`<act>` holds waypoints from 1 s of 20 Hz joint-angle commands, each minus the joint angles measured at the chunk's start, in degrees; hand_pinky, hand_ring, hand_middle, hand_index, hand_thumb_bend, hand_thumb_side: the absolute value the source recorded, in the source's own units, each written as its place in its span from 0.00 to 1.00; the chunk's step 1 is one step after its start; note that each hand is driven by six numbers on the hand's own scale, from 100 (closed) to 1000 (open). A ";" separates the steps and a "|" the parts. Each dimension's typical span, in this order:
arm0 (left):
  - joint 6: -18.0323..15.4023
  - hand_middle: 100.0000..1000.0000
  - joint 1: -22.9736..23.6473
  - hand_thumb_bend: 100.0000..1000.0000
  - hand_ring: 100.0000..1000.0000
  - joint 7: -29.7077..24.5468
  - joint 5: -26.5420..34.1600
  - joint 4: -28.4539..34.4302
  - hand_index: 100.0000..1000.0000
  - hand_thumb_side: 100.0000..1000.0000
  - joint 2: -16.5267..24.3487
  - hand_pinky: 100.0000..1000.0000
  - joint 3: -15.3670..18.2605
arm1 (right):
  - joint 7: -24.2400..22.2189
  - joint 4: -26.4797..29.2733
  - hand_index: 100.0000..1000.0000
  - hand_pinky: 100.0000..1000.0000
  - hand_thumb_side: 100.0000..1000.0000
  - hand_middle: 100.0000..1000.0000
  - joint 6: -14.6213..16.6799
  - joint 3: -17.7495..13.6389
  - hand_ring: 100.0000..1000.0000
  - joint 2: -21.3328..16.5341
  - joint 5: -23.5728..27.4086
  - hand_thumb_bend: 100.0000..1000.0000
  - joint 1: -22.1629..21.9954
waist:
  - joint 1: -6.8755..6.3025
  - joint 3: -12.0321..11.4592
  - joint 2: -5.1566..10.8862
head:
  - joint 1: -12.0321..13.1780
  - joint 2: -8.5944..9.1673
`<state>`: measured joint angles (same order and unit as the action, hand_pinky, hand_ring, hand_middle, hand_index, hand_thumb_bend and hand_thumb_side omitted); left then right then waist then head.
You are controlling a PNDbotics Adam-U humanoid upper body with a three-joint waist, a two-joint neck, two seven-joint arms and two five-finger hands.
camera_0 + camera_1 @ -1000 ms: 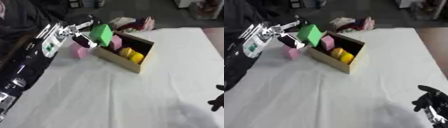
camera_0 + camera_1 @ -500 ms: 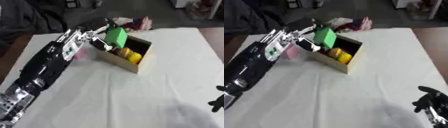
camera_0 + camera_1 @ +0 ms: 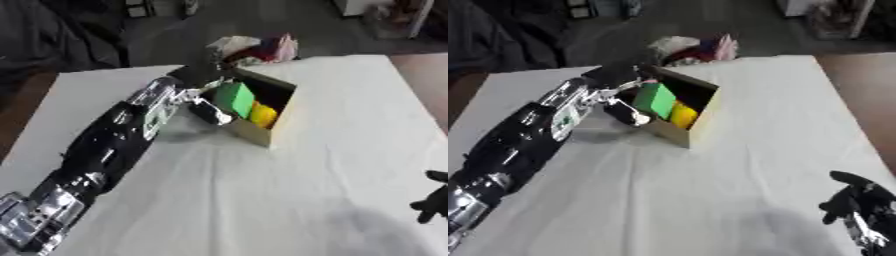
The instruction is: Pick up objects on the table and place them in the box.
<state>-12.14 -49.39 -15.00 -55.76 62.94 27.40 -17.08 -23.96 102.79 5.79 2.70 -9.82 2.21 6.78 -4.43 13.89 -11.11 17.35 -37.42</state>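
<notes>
The left hand (image 3: 199, 92) is releasing the green block (image 3: 234, 99) inside the open cardboard box (image 3: 278, 119), just beside a yellow object (image 3: 262, 115), while the right hand (image 3: 859, 207) is resting open-fingered at the worktop's (image 3: 332, 170) lower right corner.

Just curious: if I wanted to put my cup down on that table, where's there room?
The white cloth right of the box and the near stretch toward the right hand lie bare. It is crowded around the box, where the left hand is releasing a green block.
</notes>
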 commanded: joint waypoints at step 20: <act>11.79 0.88 5.37 0.23 0.82 -5.41 7.23 -2.79 0.94 0.45 15.32 0.82 11.04 | 0.61 0.34 0.82 0.65 0.36 0.43 0.28 -0.82 0.41 -1.13 -0.62 0.00 0.04 | 0.03 -1.73 0.74 | -1.29 1.10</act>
<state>-1.16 -42.92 -20.90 -47.70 61.69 41.39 -7.19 -23.39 102.73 5.87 2.14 -9.95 1.86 6.50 -4.61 12.19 -11.11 16.01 -37.15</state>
